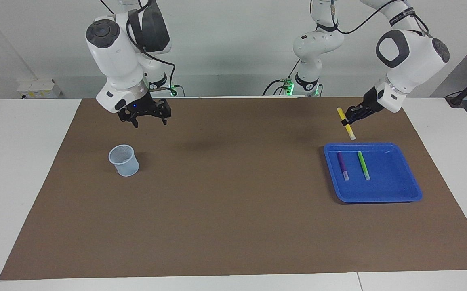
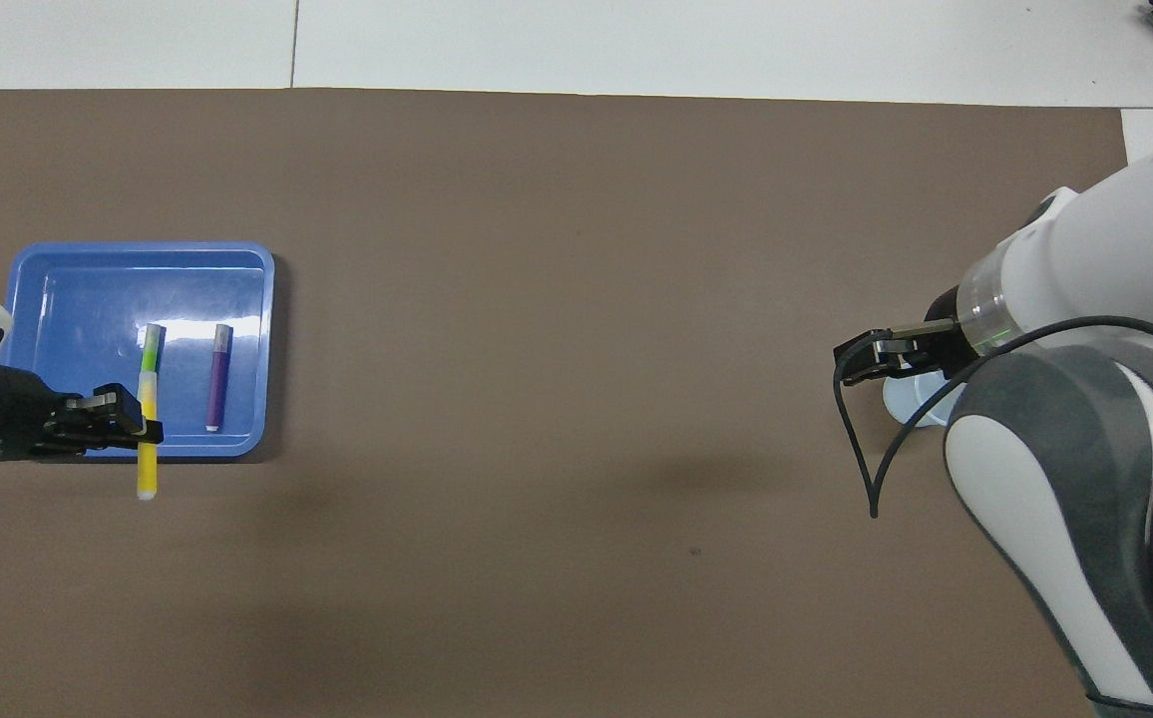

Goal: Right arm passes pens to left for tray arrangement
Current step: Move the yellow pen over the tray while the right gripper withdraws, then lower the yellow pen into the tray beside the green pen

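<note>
The blue tray lies toward the left arm's end of the table. In it lie a purple pen and a green pen, side by side. My left gripper is shut on the yellow pen. It holds the pen tilted in the air over the tray's edge nearest the robots. My right gripper hangs open and empty over the mat, above the spot just tray-side of the mesh cup.
A small pale mesh cup stands on the brown mat toward the right arm's end. In the overhead view the right arm's wrist and its black cable hide most of the cup.
</note>
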`<control>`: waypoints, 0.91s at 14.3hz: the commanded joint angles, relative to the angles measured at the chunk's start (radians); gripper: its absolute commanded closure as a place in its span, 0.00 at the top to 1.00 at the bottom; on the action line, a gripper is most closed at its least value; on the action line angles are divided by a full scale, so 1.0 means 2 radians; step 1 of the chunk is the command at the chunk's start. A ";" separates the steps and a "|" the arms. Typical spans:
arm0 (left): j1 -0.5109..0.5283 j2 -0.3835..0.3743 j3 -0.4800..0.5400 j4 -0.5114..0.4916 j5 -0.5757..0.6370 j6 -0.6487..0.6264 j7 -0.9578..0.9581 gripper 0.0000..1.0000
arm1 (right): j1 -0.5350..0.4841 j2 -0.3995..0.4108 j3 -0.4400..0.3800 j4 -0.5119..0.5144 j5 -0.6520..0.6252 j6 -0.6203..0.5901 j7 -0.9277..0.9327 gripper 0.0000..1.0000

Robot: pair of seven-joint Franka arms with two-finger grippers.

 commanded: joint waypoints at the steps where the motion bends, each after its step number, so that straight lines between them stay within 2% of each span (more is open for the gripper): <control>1: 0.016 0.030 -0.004 0.022 0.035 -0.003 0.050 0.00 | 0.041 -0.009 -0.048 0.004 -0.008 -0.016 -0.031 1.00; 3: 0.029 0.053 -0.004 0.034 0.055 0.005 0.085 0.00 | 0.040 -0.005 -0.050 0.019 -0.008 -0.017 -0.063 1.00; 7: 0.047 0.077 -0.004 0.041 0.087 0.030 0.113 0.00 | 0.039 -0.004 -0.053 0.046 -0.009 -0.041 -0.063 1.00; 13: 0.056 0.116 -0.003 0.041 0.109 0.081 0.143 0.00 | 0.032 -0.005 -0.065 0.037 -0.012 -0.025 -0.063 1.00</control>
